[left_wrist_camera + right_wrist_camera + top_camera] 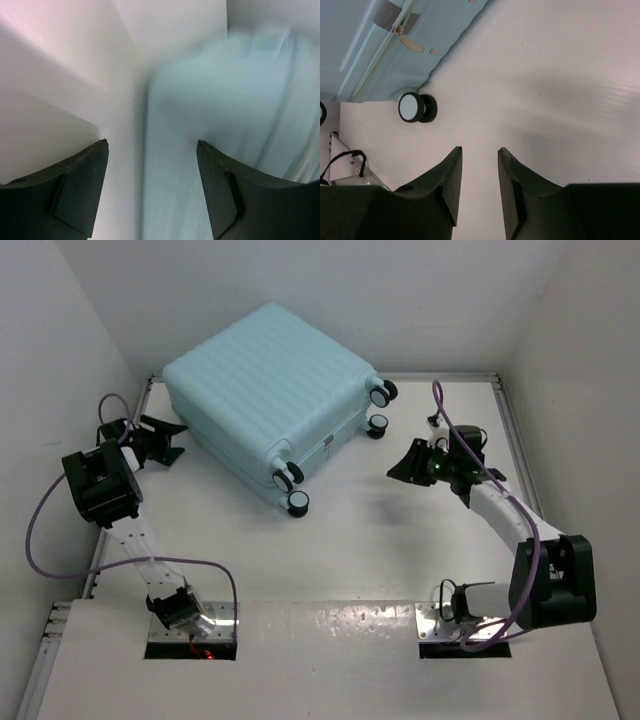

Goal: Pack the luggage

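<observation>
The luggage [265, 385], a large pale light-blue ribbed suitcase, lies flat and zipped at the back left of the table, with its wheels [290, 490] toward the middle. My left gripper [170, 440] hovers open just off its left side. The left wrist view shows the blurred shell [230, 100] close ahead between the spread fingers of that gripper [150, 145]. My right gripper [403, 466] hangs right of the wheels, apart from the case. In the right wrist view this gripper [480, 149] is open by a narrow gap over bare table, with one wheel [412, 106] and the zipper pull [397, 30] ahead.
White walls close in the table at the back and on both sides. A metal rail [100, 560] runs along the left table edge. Purple cables [40, 530] loop off both arms. White table surface [400, 540] lies between the suitcase and the arm bases.
</observation>
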Robot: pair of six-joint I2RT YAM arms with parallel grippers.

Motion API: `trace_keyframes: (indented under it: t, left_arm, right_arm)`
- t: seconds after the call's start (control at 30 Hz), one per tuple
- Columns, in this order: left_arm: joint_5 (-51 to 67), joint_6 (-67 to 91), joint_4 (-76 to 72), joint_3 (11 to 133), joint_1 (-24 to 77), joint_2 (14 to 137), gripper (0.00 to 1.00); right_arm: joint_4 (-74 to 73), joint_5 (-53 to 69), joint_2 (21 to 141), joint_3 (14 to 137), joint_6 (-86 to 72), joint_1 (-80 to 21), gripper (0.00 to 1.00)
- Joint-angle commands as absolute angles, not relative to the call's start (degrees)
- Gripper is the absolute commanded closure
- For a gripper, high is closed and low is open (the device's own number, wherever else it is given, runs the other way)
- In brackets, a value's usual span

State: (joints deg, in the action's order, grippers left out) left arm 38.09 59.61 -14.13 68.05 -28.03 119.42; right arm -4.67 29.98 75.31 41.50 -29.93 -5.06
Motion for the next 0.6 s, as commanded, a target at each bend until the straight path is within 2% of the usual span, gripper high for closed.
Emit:
trace_keyframes:
  t: [0.0,0.07,0.27,0.47,0.57]
  left_arm:
    - [33.8,56.3,-18.1,77.1,-27.2,120.9,0.24]
    - [31.2,52.3,-14.5,79.5,-28.6,119.2,0.24]
    - [30.4,44.1,-6.4,68.1,-31.8,105.1,0.24]
    - [31.8,35.2,7.4,51.3,-31.8,79.4,0.25]
    - [29.9,33.4,15.1,46.9,-28.9,66.2,0.25]
  right_arm:
    - [-3.4,28.7,73.9,40.6,-27.3,-6.1,0.65]
    - [-2.0,27.6,74.1,41.2,-26.8,-6.9,0.65]
    - [10.9,19.2,75.8,41.4,-20.7,-16.2,0.65]
    - [26.5,16.3,89.1,46.2,-21.2,-20.9,0.65]
    - [30.2,17.3,93.2,49.4,-21.4,-22.5,0.63]
